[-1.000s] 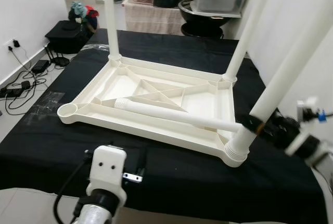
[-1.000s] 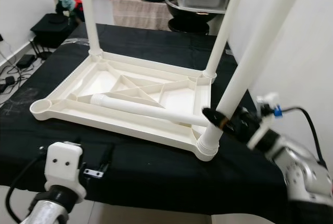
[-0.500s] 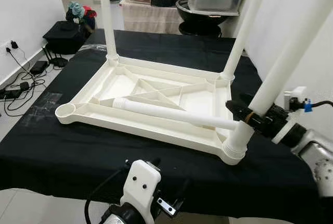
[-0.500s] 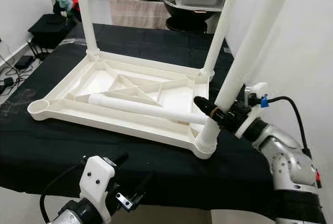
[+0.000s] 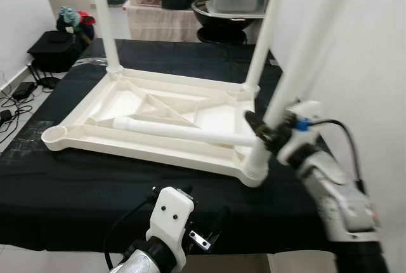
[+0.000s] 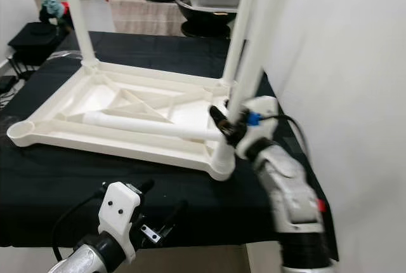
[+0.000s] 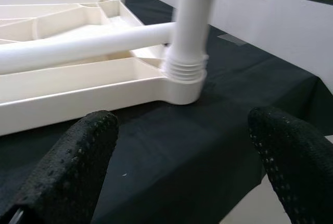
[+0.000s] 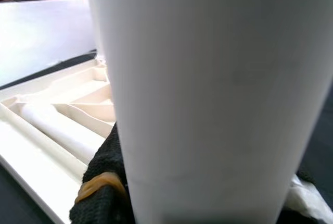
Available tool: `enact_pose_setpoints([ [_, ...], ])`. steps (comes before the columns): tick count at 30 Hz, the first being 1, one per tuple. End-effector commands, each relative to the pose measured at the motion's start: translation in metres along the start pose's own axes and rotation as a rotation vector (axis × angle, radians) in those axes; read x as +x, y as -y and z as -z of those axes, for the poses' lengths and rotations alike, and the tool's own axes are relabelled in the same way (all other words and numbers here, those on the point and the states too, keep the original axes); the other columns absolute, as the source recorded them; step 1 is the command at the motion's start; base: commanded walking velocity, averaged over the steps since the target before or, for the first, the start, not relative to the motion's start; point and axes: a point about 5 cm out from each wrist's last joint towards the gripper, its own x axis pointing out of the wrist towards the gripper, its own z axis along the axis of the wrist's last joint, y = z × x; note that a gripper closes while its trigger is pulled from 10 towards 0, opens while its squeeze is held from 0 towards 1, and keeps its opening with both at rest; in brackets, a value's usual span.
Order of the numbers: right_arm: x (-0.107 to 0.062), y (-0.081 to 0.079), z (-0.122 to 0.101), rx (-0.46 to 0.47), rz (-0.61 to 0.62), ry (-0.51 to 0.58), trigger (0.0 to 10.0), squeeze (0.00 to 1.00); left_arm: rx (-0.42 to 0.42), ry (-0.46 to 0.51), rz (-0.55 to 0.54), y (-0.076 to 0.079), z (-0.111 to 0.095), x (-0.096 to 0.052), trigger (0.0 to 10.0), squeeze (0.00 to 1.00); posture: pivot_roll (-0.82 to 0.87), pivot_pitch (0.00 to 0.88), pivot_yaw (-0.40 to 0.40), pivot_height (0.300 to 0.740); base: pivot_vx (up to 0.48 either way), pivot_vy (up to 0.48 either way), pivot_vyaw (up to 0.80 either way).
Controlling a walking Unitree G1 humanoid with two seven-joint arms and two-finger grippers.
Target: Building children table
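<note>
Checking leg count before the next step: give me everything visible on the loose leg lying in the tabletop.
The loose leg is a smooth cream-white plastic tube with a ribbed, threaded collar at its left end. It lies flat, slightly diagonal, across the ribs of the upturned tabletop, unattached. Its right end runs toward the near right leg, which the right gripper clasps; whether they touch cannot be told.

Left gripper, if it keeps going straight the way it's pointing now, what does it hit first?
Most likely the screwed-in table leg at the near corner of the upturned tabletop. The left gripper is open, above the black cloth, and that leg sits between its fingers ahead. Depth is uncertain.
</note>
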Motion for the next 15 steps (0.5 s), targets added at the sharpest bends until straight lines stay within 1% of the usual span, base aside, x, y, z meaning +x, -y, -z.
enact_pose_setpoints([
  [1,0.009,-0.010,0.002,-0.037,0.040,-0.028,0.0,0.00,0.010,-0.008,-0.017,-0.001,0.002,0.001,10.0,0.00,0.03,0.129,-0.092,0.740,0.000,0.000,0.00],
  [3,0.019,-0.019,0.003,-0.044,0.112,-0.054,0.0,0.00,0.010,-0.003,-0.025,-0.002,0.002,0.001,10.0,0.00,0.04,0.127,-0.091,0.740,0.000,0.000,0.00],
  [5,0.019,-0.019,0.003,-0.044,0.112,-0.054,0.0,0.00,0.010,-0.003,-0.025,-0.002,0.002,0.001,10.0,0.00,0.04,0.127,-0.091,0.740,0.000,0.000,0.00],
  [6,0.024,-0.023,0.002,-0.052,0.181,-0.074,0.0,0.00,0.017,-0.004,-0.025,-0.002,0.002,0.001,10.0,0.00,0.04,0.127,-0.099,0.740,0.000,0.000,0.00],
  [7,0.024,-0.023,0.002,-0.052,0.181,-0.074,0.0,0.00,0.017,-0.004,-0.025,-0.002,0.002,0.001,10.0,0.00,0.04,0.127,-0.099,0.740,0.000,0.000,0.00],
  [9,0.029,-0.027,0.002,-0.045,0.316,-0.118,0.0,0.00,0.020,-0.002,-0.034,-0.003,0.001,0.001,10.0,0.00,0.05,0.126,-0.103,0.740,0.000,0.000,0.00],
  [10,0.029,-0.027,0.002,-0.045,0.316,-0.118,0.0,0.00,0.020,-0.002,-0.034,-0.003,0.001,0.001,10.0,0.00,0.05,0.126,-0.103,0.740,0.000,0.000,0.00],
  [11,0.029,-0.025,0.001,-0.045,0.400,-0.129,0.0,0.00,0.021,-0.001,-0.043,-0.003,0.001,0.001,10.0,0.00,0.04,0.126,-0.106,0.740,0.000,0.000,0.00],
  [12,0.029,-0.025,0.001,-0.045,0.400,-0.129,0.0,0.00,0.021,-0.001,-0.043,-0.003,0.001,0.001,10.0,0.00,0.04,0.126,-0.106,0.740,0.000,0.000,0.00],
  [14,0.028,-0.024,-0.002,-0.055,0.489,-0.144,0.0,0.00,0.022,0.001,-0.048,-0.003,0.001,0.001,10.0,0.00,0.04,0.126,-0.109,0.740,0.000,0.000,0.00],
  [15,0.028,-0.024,-0.002,-0.055,0.489,-0.144,0.0,0.00,0.022,0.001,-0.048,-0.003,0.001,0.001,10.0,0.00,0.04,0.126,-0.109,0.740,0.000,0.000,0.00],
])
